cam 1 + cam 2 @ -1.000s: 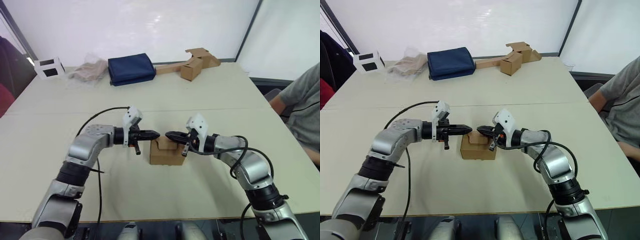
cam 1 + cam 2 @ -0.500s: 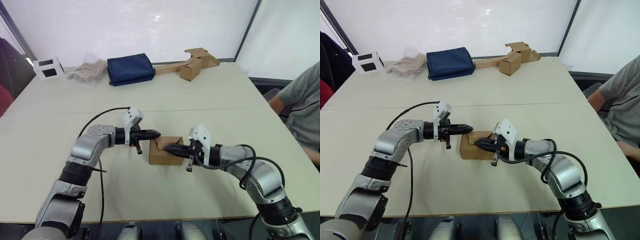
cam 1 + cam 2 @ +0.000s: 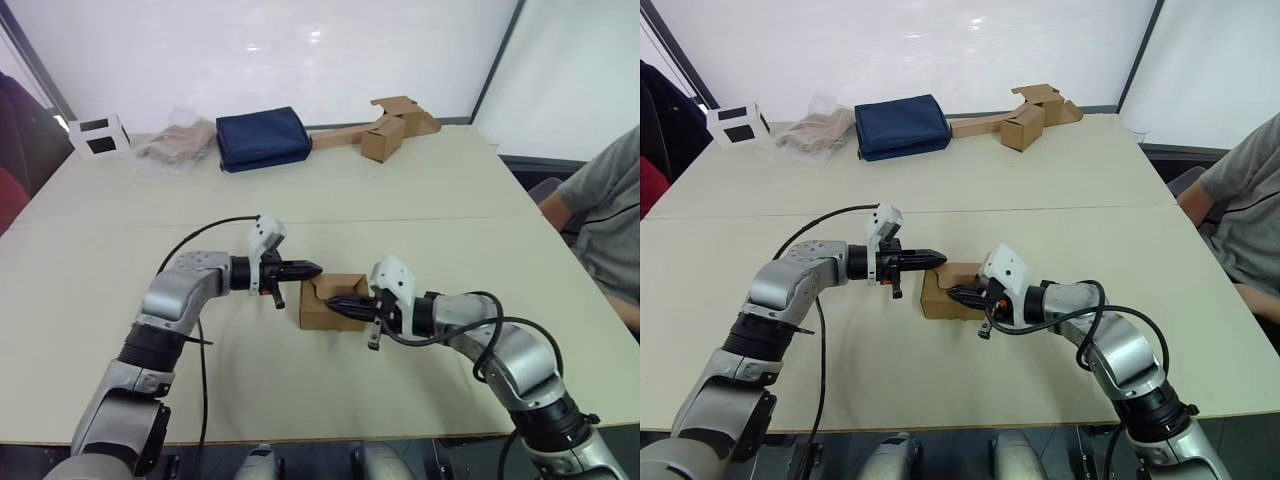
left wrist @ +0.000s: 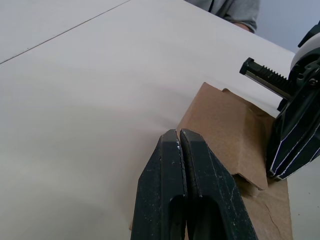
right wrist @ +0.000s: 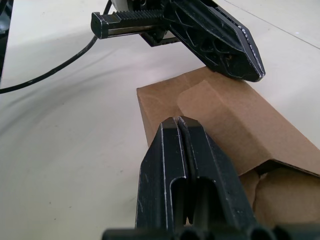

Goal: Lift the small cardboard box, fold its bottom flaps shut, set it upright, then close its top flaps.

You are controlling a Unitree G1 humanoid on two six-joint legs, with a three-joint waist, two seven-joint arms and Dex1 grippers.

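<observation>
Both grippers closed at the top of the box, pressing its flaps

The box [image 3: 331, 303] sits upright near the middle of the table [image 3: 450, 190], between the two arms. It is plain brown corrugated card, matt and sharp-edged, and probably light and hollow: stiff along its walls, but its top flaps [image 5: 220, 125] would bend at their creases and dent under a hard poke. One flap lies folded over the opening, with a gap showing beyond its edge. The left gripper [image 3: 312, 268] has its black fingers pressed together, holding nothing, its tip at the box's upper left edge. The right gripper [image 3: 336, 304] is likewise closed and empty, its tip over the top from the right. For lifting, opposite walls look the surest hold; the flaps want flat, gentle pushes.
</observation>
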